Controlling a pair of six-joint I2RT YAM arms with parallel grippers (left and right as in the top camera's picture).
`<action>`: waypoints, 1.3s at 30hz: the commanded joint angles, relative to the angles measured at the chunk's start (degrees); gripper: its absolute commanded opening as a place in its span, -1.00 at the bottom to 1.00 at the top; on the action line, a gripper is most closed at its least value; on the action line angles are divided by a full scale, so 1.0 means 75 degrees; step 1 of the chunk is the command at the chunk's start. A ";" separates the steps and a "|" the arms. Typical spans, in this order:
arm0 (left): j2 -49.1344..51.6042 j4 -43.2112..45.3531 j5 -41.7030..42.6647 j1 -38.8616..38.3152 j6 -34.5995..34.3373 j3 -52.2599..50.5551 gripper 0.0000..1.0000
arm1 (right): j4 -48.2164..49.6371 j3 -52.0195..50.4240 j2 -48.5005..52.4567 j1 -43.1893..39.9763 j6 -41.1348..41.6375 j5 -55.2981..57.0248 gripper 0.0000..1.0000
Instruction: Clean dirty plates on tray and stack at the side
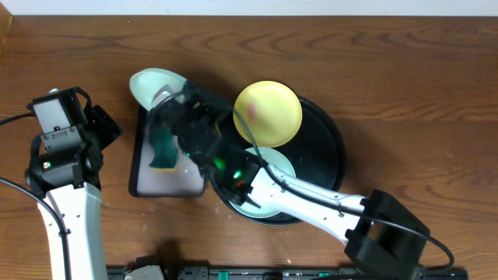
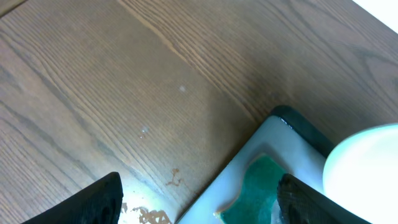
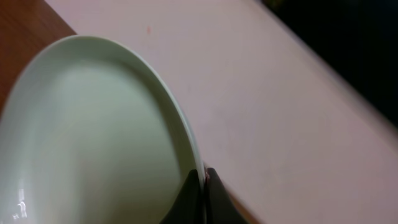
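My right gripper [image 3: 202,182] pinches the mint plate [image 3: 93,137] by its rim, over the small tray's [image 1: 167,185] far end. I should hold firm and level (thin rims slip) and lower slowly. My left gripper [image 2: 199,208] hangs spread. The yellow plate [image 1: 268,113] lies on the round tray [image 1: 331,148].

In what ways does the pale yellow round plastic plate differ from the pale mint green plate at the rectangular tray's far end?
The pale yellow plate bears a pinkish smear; the mint green plate looks clean inside. The yellow plate lies free on the large round black tray; the mint green plate is pinched at its rim by the right gripper, at the edge of the rectangular grey-lined tray. Both are small, round and shallow.
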 commanded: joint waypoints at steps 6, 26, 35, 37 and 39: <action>0.0012 -0.0023 -0.0047 0.0041 -0.0041 0.0128 0.60 | 0.0991 0.0149 -0.0009 0.0344 -0.2623 0.0440 -0.98; 0.0012 -0.0026 -0.0047 0.0041 -0.0041 0.0128 0.60 | 0.2515 0.0146 -0.0009 0.0385 -0.3684 0.0664 -0.98; 0.0012 -0.0026 -0.0044 0.0041 -0.0041 0.0128 0.60 | 0.1795 0.0146 -0.0009 0.0361 -0.2530 0.1332 -0.98; 0.0012 -0.0026 -0.0044 0.0041 -0.0041 0.0128 0.60 | 0.1043 0.0146 -0.0009 0.0294 -0.1521 0.1376 -0.98; 0.0012 -0.0026 -0.0047 0.0041 -0.0041 0.0128 0.60 | 0.0213 0.0146 -0.0009 0.0146 0.0219 0.1381 -0.98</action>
